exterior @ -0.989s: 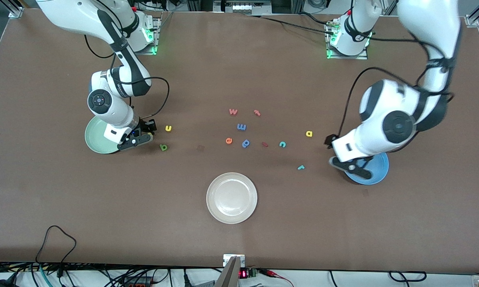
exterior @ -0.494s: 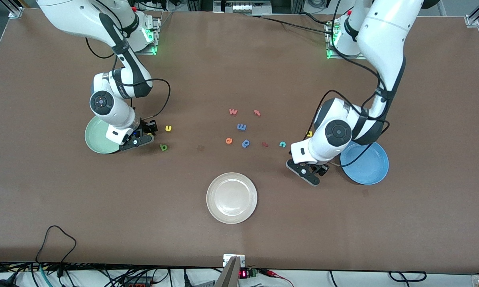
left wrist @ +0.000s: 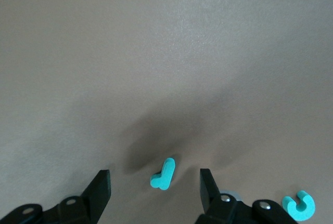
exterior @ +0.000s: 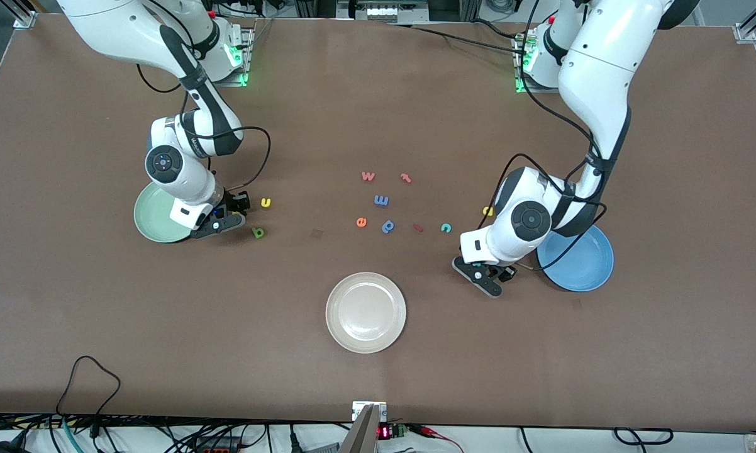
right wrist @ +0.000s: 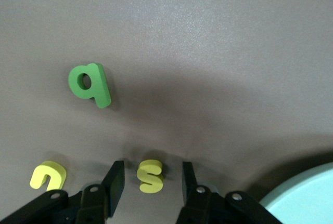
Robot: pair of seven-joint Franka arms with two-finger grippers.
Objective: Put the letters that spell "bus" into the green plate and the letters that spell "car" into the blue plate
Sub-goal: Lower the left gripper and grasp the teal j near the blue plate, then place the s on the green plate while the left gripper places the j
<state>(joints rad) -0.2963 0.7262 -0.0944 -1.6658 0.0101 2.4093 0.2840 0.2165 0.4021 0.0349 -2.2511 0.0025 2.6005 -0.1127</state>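
In the left wrist view the teal "r" lies flat on the table between the jaws of my left gripper, which is open and touches nothing. The teal "c" lies beside it. This gripper is low over the table beside the blue plate. The yellow "a" peeks out by the arm. My right gripper is open around the yellow "s", next to the green plate. The green "b" and yellow "u" lie close by.
A white plate sits nearer the front camera at mid-table. Loose letters lie in the middle: pink "w", pink-red letter, blue "m", orange "e", blue "p", a dark red piece.
My left arm swung from over the blue plate toward mid-table and came down over the teal "r", its jaws narrowing. My right gripper stayed beside the green plate, shifting only slightly.
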